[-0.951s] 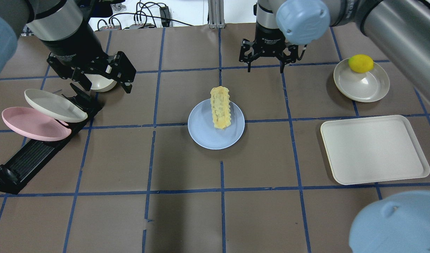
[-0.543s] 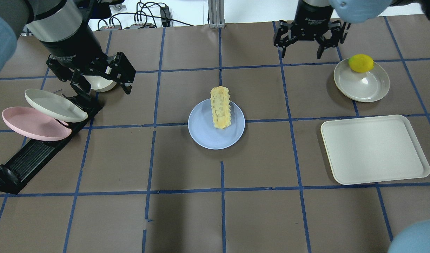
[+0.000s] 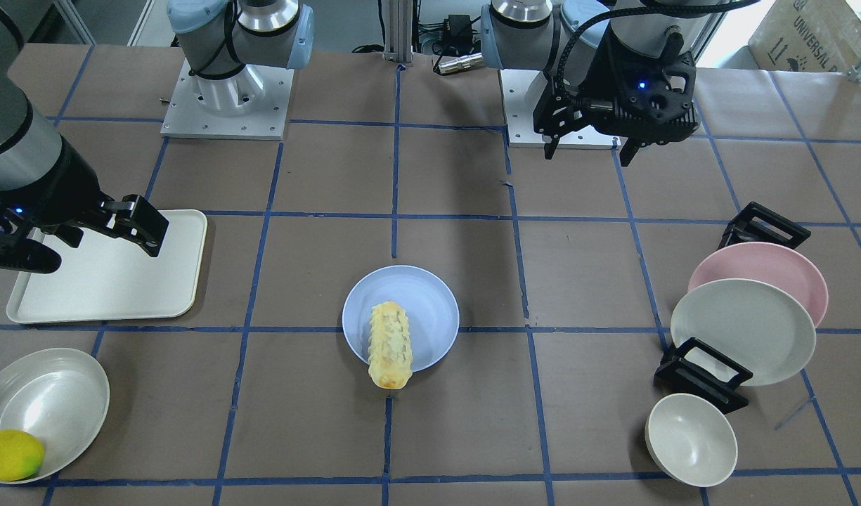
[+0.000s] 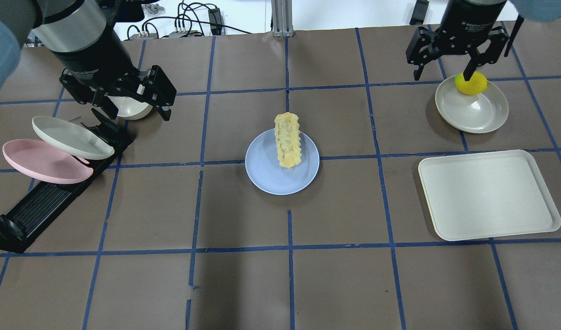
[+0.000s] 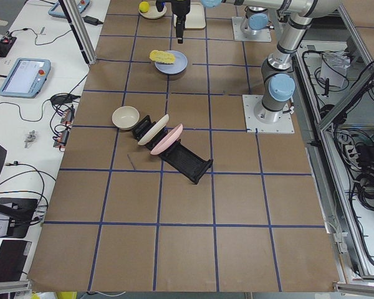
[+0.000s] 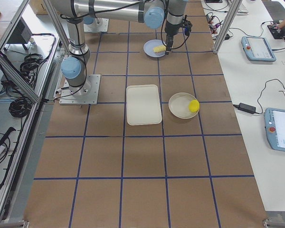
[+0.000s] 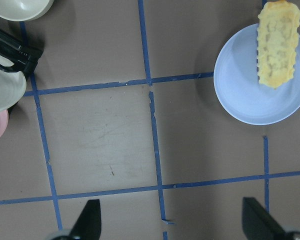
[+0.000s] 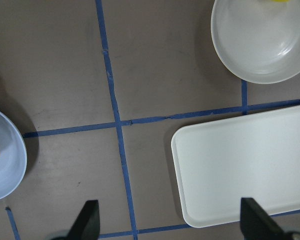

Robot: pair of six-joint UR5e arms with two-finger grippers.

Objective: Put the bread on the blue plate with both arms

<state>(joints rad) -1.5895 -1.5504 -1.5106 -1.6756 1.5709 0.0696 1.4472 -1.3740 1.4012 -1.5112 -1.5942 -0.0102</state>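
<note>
tray (image 4: 488,195) on the table's right side, bare | blue plate (image 4: 271,176) at table centre | bread (image 4: 287,140) lies on the plate's far half, one end jutting over the rim | left gripper (image 4: 139,114) spread wide, holding nothing, well left of the plate | right gripper (image 4: 443,75) spread wide, holding nothing, high above the table between the plate and the tray

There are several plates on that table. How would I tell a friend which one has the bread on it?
Start at the brown table with its blue tape grid; near its middle lies the blue plate, flat, with the bread overhanging its rim. The pink plate and off-white plate lean in a black rack instead.
</note>
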